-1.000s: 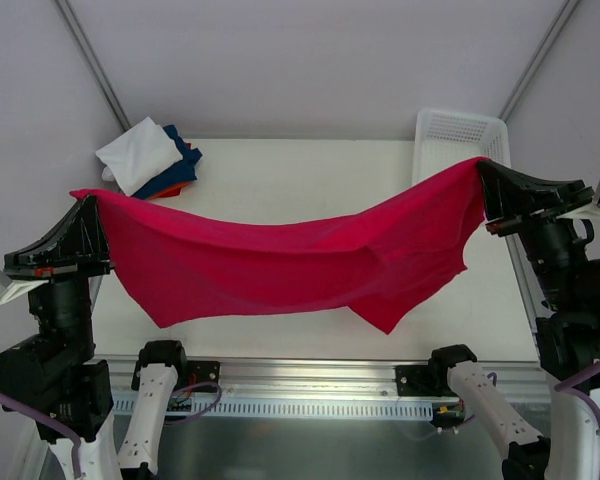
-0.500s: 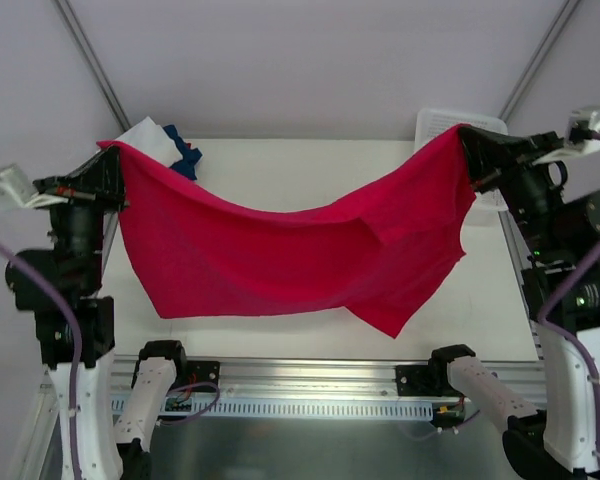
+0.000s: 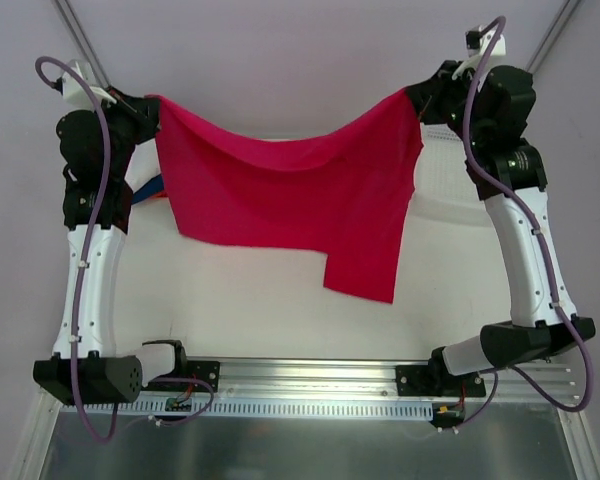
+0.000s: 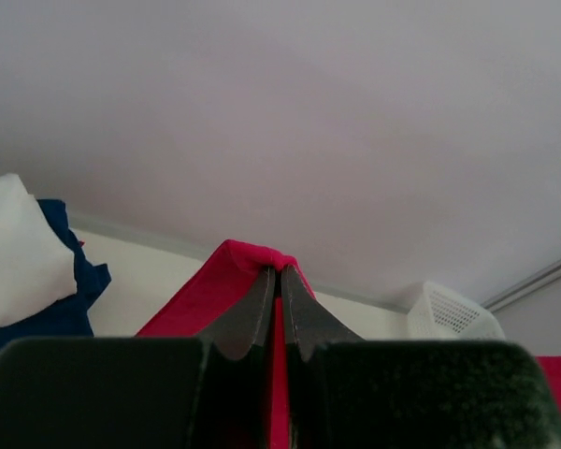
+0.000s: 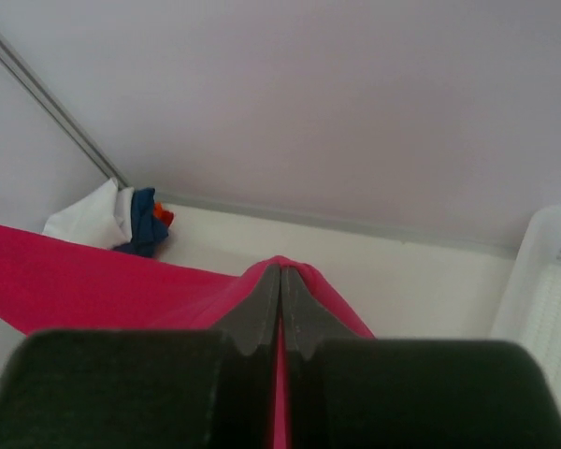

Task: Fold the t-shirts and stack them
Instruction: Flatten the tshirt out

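The crimson-red t-shirt (image 3: 290, 195) hangs spread high above the table between both grippers, sagging in the middle, one part dangling lower at the right. My left gripper (image 3: 158, 100) is shut on its left top corner; red cloth (image 4: 220, 281) bulges round the closed tips (image 4: 280, 270). My right gripper (image 3: 412, 98) is shut on the right top corner, with red cloth (image 5: 122, 281) beside the closed tips (image 5: 280, 268). The folded white, dark blue and orange shirts (image 5: 122, 223) lie stacked at the table's far left, also in the left wrist view (image 4: 28, 267), mostly hidden from the top.
A white plastic lattice basket (image 3: 442, 170) stands at the far right of the table, partly behind the red shirt; it also shows in the left wrist view (image 4: 453, 313) and the right wrist view (image 5: 547, 299). Both arms are raised high at the table's sides.
Both grippers have moved the red t-shirt somewhat lower and towards the back wall. The shirt now hangs flatter, its lower edge farther from the near edge.
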Controlling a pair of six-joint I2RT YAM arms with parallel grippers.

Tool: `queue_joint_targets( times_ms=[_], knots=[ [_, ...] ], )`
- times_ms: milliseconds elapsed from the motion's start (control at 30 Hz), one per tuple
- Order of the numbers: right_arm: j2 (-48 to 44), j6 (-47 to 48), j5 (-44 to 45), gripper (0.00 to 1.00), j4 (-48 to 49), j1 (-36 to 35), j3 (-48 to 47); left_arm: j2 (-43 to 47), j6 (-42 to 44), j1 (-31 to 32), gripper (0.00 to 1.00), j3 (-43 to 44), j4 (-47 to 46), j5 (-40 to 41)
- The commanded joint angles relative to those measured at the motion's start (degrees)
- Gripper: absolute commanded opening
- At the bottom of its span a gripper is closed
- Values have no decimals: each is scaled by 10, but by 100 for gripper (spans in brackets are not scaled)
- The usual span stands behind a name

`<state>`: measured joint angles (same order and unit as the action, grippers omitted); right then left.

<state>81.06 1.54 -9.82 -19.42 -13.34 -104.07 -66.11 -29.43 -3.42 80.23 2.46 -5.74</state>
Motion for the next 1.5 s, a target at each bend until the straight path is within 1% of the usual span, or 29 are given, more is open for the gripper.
queue_joint_targets(
  times_ms=[0,100,167,267,333,433,467,533,567,600,633,667,700,733,767,800,833,867,900,967,1000,1100,1233,1367,1467],
  knots=[
    [8,17,-2,1,20,-4,-121,-45,-1,0,0,84,-47,-30],
    [28,28,2,1,7,-6,-175,-90,-11,0,0,157,-40,-44],
    [21,34,4,0,10,-11,-187,-103,-15,-1,0,207,-41,-55],
    [2,44,10,0,16,-19,-183,-104,-15,0,0,239,-41,-65],
    [-19,42,9,0,18,-21,-164,-94,-17,0,0,231,-40,-66],
    [-64,24,11,0,29,-25,-71,-62,-22,0,0,163,-42,-56],
    [-79,18,9,1,34,-25,-5,-52,-23,0,0,108,-46,-53],
    [-119,1,6,1,32,-27,60,-14,-30,1,0,42,-54,-45],
    [-134,-14,2,1,27,-27,123,12,-33,1,0,-24,-59,-42],
    [-146,-26,-3,1,19,-27,153,26,-35,0,0,-57,-59,-39],
    [-170,-40,-12,1,10,-29,180,43,-41,1,0,-129,-59,-36],
    [-183,-53,-16,1,-7,-34,235,75,-46,1,0,-167,-58,-31],
    [-197,-64,-19,1,-15,-36,264,90,-59,1,0,-202,-58,-30],
    [-228,-73,-26,1,-15,-39,296,107,-68,0,0,-274,-59,-30],
    [-246,-87,-29,1,-12,-48,328,144,-76,1,0,-309,-60,-30],
    [-264,-95,-27,1,-12,-53,382,162,-94,0,0,-340,-58,-31],
    [-280,-101,-27,1,-15,-58,402,184,-101,1,0,-395,-58,-31],
    [-307,-108,-26,1,-30,-69,417,223,-107,3,0,-420,-55,-27],
    [-319,-110,-17,1,-39,-76,439,241,-126,3,0,-436,-30,-23],
    [-350,-116,-6,0,-74,-92,454,287,-135,3,0,-476,-5,-25],
    [-360,-126,-5,0,-84,-97,470,298,-148,3,0,-484,23,-31],
    [-402,-159,-3,0,-111,-111,504,341,-163,5,0,-507,58,-54],
    [-448,-196,5,1,-137,-131,564,423,-179,6,0,-543,142,-60],
    [-477,-212,9,1,-172,-143,584,469,-181,5,0,-561,199,-56],
    [-481,-213,5,1,-196,-143,586,474,-181,5,0,-575,214,-66]
  ],
)
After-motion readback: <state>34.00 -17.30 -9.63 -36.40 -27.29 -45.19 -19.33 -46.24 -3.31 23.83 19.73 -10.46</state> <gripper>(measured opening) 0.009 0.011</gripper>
